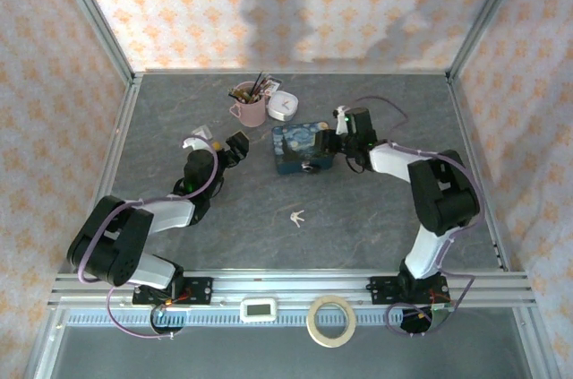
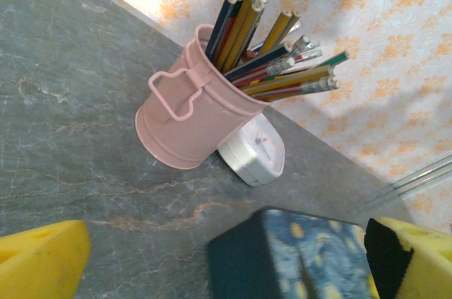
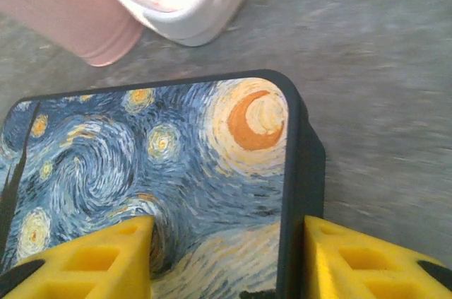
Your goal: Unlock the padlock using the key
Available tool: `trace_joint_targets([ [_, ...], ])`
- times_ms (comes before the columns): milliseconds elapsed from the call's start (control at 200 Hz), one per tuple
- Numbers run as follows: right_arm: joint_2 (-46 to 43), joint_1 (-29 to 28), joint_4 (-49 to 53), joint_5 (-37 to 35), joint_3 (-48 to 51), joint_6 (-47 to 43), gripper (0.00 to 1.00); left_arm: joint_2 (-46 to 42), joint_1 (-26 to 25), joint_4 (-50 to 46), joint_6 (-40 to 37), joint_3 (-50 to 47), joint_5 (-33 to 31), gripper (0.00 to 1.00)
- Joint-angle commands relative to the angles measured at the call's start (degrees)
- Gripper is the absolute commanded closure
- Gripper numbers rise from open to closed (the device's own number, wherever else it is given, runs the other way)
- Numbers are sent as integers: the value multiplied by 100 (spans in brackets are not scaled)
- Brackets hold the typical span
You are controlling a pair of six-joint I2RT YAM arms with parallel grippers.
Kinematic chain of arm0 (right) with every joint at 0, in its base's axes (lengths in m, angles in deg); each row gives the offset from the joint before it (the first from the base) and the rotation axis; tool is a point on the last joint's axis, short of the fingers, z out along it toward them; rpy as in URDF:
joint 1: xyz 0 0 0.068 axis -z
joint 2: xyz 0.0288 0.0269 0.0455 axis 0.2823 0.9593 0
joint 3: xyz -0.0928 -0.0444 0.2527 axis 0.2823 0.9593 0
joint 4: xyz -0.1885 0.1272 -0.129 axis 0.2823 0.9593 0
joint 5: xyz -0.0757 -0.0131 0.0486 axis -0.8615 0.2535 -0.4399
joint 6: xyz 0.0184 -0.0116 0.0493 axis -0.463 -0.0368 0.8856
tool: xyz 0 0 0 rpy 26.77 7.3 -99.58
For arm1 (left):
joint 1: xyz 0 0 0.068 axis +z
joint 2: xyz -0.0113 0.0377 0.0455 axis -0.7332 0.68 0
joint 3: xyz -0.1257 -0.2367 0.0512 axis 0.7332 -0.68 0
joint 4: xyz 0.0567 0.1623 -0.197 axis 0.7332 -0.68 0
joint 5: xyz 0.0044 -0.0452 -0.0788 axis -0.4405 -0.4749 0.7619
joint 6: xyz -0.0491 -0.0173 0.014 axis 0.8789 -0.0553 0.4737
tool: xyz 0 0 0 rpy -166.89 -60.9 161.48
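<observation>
Key [image 1: 297, 217]: pale splayed bunch lying on the bare table, nearer than the blue tin [image 1: 300, 146], between the arms and well apart from both grippers.
Padlock: hard to make out; a dark speck [image 1: 310, 167] sits against the tin's near edge (too small to identify).
Right gripper [image 3: 226, 264]: fingers spread, straddling the tin's moon corner; fingertips in view.
Left gripper [image 2: 226, 264]: spread, just left of the tin, holding nothing.
Pink mug [image 2: 187, 126]: far side, a white case [image 2: 254, 154] just beside it.
</observation>
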Motion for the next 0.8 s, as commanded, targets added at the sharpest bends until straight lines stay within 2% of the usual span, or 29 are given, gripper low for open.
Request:
trace_joint_targets([
  [0,394,-377,177,125,-154,546,51,-228,-44,-155,143,84,-29,1],
  [115,224,-529,146,52,-324,594,49,-412,-53,-381,205,51,-48,1],
  [210,-253,-530,403,-342,-329,334,37,-638,-57,-599,283,32,-53,1],
  [320,-816,-545,1280,-533,-418,-192,25,-898,-118,-806,347,54,17,1],
  [420,-1207,-758,2060,-784,-235,-426,24,-1052,-243,-1005,356,107,6,1],
  [535,-1563,-1301,2542,-1033,264,-277,25,-1126,-456,-1066,395,152,-116,1],
  [671,-1757,-1986,2330,-987,768,228,26,-1019,-704,-975,482,206,-315,1],
  [796,-1512,-2311,1855,-1087,784,393,26,-845,-806,-948,615,290,-368,1],
])
